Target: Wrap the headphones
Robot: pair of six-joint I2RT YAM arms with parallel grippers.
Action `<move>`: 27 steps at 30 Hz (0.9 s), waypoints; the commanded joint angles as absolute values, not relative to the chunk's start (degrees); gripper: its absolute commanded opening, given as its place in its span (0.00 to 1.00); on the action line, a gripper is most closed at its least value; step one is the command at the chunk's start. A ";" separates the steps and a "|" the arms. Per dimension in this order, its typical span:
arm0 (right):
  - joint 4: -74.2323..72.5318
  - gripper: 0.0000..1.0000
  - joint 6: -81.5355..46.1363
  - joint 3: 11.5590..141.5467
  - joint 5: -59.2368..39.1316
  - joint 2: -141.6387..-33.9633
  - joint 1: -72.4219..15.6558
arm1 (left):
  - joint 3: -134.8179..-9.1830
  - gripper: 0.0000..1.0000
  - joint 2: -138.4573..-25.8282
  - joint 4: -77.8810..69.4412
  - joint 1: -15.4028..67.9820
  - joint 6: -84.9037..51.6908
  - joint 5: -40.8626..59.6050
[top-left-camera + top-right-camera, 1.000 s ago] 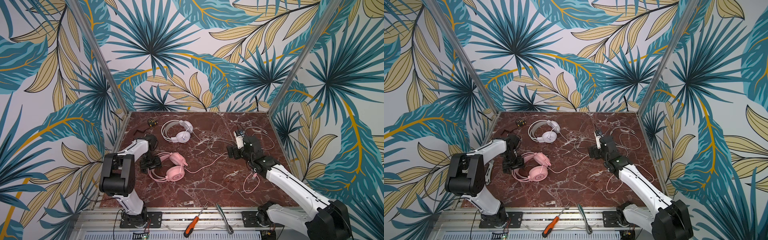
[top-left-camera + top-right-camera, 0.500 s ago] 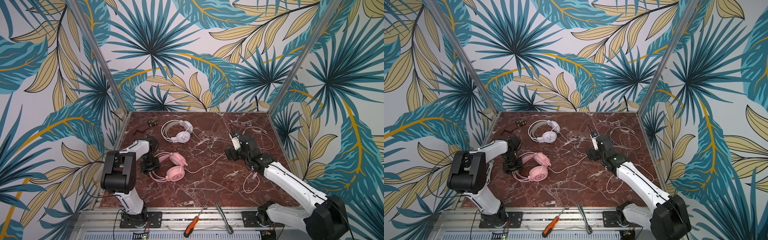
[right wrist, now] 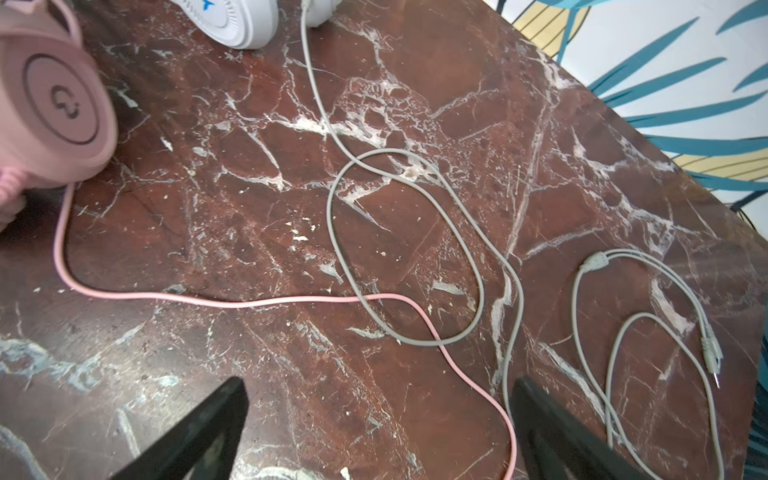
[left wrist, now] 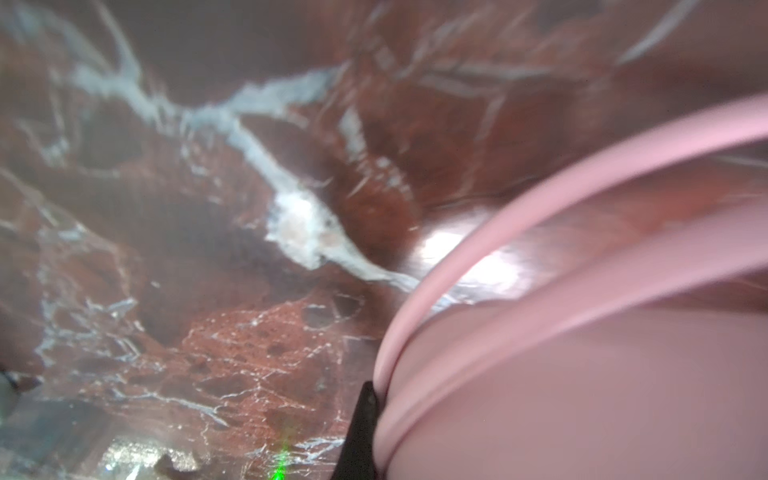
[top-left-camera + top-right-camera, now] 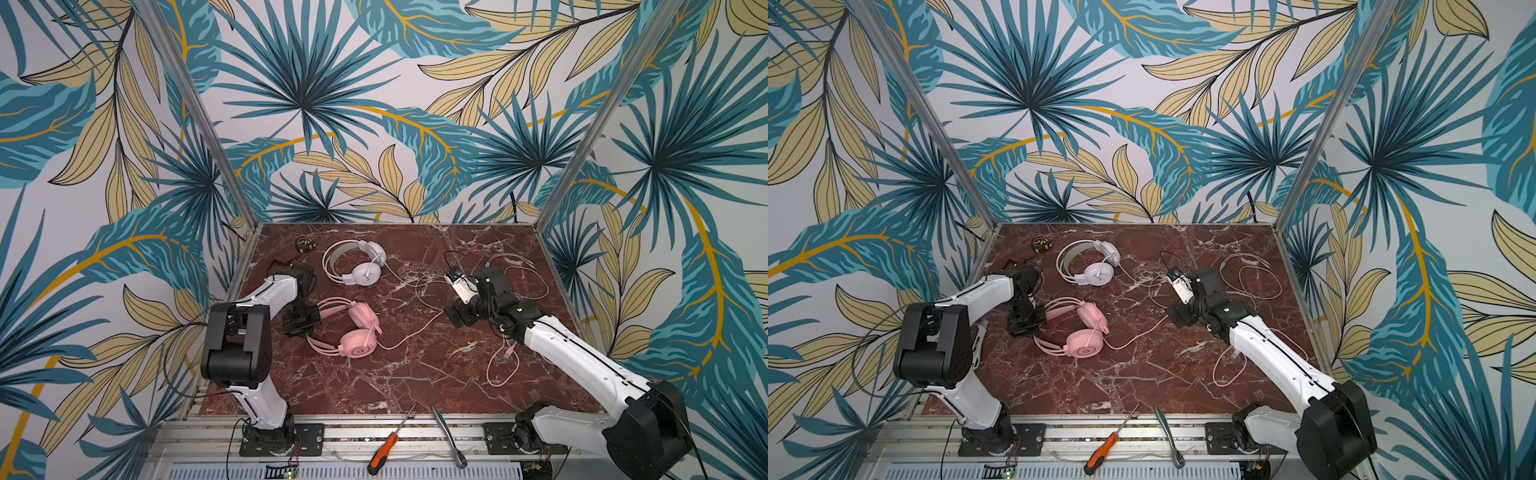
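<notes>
The pink headphones (image 5: 359, 328) (image 5: 1086, 332) lie left of centre on the red marble table (image 5: 395, 382). My left gripper (image 5: 303, 322) (image 5: 1027, 320) is shut on their headband (image 4: 540, 332). One black finger (image 4: 361, 432) presses against it; the other finger is hidden. The white headphones (image 5: 361, 266) (image 5: 1096, 266) lie farther back. The pink cable (image 5: 415, 332) (image 3: 249, 303) trails right and passes between the fingers of my right gripper (image 5: 459, 318) (image 3: 378, 390). That gripper hovers open just above the cable, holding nothing. The grey-white cable (image 3: 415, 249) loops across the pink one.
A small tape measure (image 5: 304, 245) sits at the back left. An orange-handled screwdriver (image 5: 384, 449) and a ratchet wrench (image 5: 449, 436) lie on the front rail. Leaf-patterned walls with metal posts (image 5: 565, 166) enclose three sides. More grey-white cable loops (image 5: 519, 278) lie at the right.
My left gripper has closed onto the pink headband. My right gripper, still open, has shifted slightly left and nearer the front, over the pink cable.
</notes>
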State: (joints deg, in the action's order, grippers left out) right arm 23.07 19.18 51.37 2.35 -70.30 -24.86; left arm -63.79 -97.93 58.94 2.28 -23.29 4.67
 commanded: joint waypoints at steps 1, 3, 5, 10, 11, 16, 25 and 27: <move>26.44 1.00 24.73 51.86 -3.00 -71.61 -25.31 | -67.50 0.00 -93.40 60.03 1.93 -18.85 9.34; 25.99 1.00 27.52 51.19 -4.25 -72.11 -25.48 | -68.88 0.00 -92.02 60.92 1.94 -17.09 9.86; 25.04 0.99 30.04 50.41 -5.19 -72.47 -25.72 | -70.06 0.00 -91.04 61.61 1.89 -15.87 10.86; 17.97 0.97 32.02 47.60 -9.04 -74.15 -26.37 | -71.71 0.00 -89.92 61.79 1.76 -13.52 15.99; 16.62 0.96 32.33 47.31 -9.99 -74.79 -26.70 | -72.06 0.00 -89.83 61.72 1.68 -13.16 17.20; 9.53 0.94 29.89 46.84 -13.70 -78.40 -29.25 | -73.00 0.00 -89.39 61.76 1.71 -12.04 20.32; -2.16 0.93 21.05 45.86 -18.51 -84.02 -33.11 | -75.65 0.00 -88.21 61.70 1.58 -15.42 26.07; -4.43 0.92 18.50 45.26 -19.31 -84.86 -33.46 | -76.09 0.00 -87.60 61.69 1.58 -15.73 26.75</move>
State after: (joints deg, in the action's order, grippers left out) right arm 1.26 23.59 46.65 -16.23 -83.74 -33.06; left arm -73.82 -90.67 61.80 2.09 -14.41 21.08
